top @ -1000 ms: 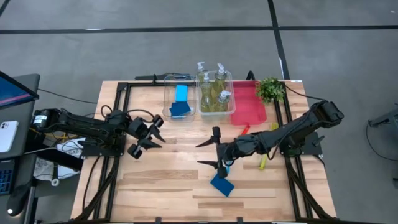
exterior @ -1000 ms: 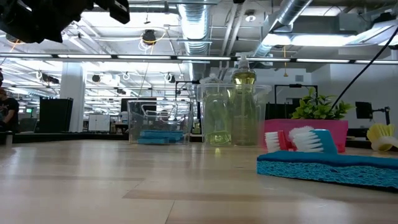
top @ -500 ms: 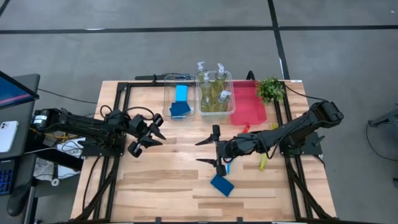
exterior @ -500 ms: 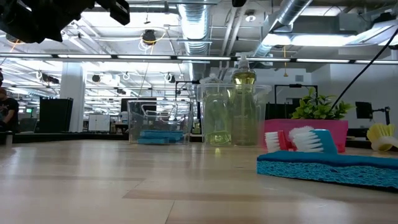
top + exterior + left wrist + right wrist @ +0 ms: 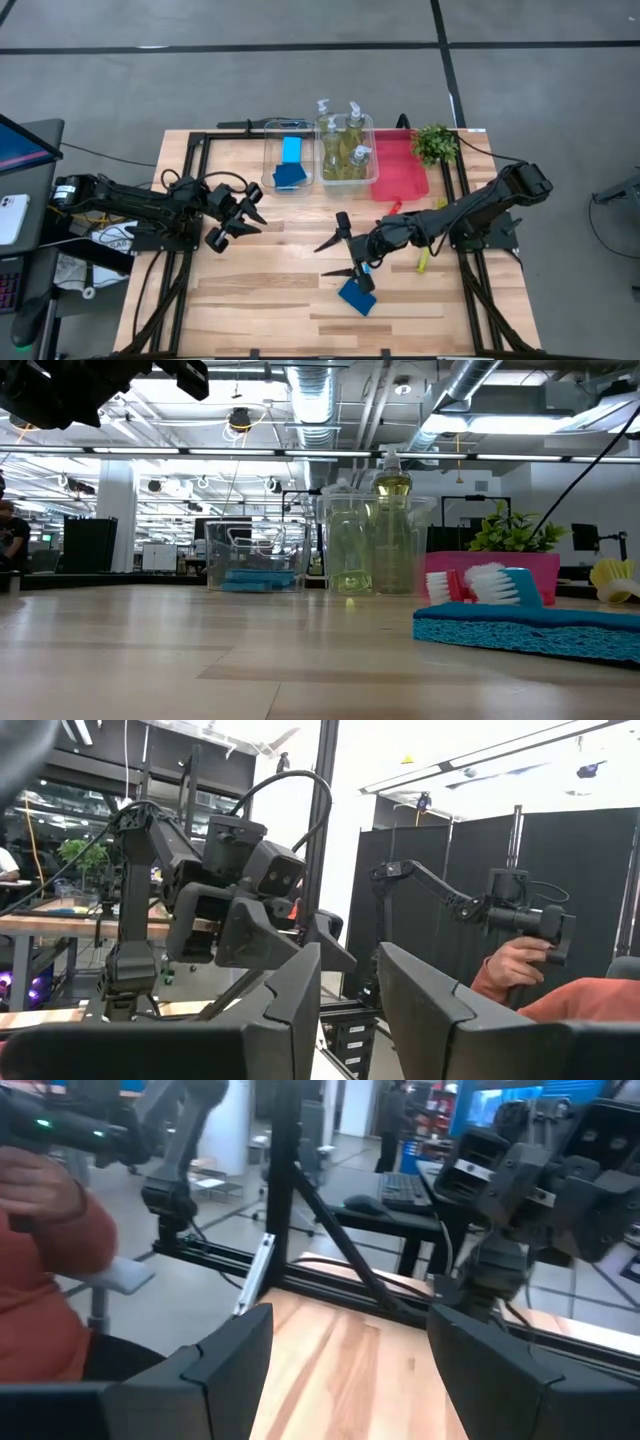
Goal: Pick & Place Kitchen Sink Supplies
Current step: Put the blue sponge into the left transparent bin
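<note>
My right gripper (image 5: 327,260) is open and hovers above the table's middle, just left of a flat blue sponge (image 5: 357,297) that lies flat on the wood. In the low view that sponge (image 5: 528,630) has white brush heads (image 5: 488,584) behind it. A blue brush (image 5: 366,270) lies under the right wrist. A red brush (image 5: 392,208) and a yellow-green brush (image 5: 422,262) lie beside the right arm. My left gripper (image 5: 256,214) is open and waits at the table's left, touching nothing. Two sponges (image 5: 290,165) lie in one clear bin, and pump bottles (image 5: 344,148) stand in another.
A red tray (image 5: 402,172) and a small green plant (image 5: 434,143) stand at the far right, next to the two clear bins. Black frame rails run along the table's left and right edges. Bare wood lies between the grippers and toward the near edge. A person's hand shows in the room beyond.
My right gripper has moved a little toward the table's near edge, closer to the blue sponge on the wood, staying open. The left arm and the objects have kept still.
</note>
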Robot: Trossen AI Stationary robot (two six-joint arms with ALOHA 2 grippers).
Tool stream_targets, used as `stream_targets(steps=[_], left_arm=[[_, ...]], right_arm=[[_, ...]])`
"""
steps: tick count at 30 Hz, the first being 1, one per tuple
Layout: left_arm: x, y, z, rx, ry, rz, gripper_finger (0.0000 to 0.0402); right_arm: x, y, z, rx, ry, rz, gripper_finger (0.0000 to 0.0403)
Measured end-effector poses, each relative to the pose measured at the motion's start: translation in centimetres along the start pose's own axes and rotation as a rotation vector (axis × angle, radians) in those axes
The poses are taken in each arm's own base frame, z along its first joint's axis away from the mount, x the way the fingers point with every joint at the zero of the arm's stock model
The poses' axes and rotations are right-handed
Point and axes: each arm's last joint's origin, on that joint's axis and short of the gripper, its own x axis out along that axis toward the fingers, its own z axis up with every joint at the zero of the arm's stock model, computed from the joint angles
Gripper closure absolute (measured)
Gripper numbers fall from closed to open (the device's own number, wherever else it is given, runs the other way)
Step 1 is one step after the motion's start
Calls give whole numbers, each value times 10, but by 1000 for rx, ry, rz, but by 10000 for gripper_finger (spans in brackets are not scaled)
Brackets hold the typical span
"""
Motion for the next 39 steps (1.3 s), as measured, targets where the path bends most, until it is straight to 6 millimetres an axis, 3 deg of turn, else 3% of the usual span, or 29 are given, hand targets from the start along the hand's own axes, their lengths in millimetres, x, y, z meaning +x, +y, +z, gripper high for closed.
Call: stream_targets(steps=[39], left_arm=[[0, 0, 0, 0, 0, 0, 297]], right_arm=[[0, 0, 8, 1, -85, 20, 143]])
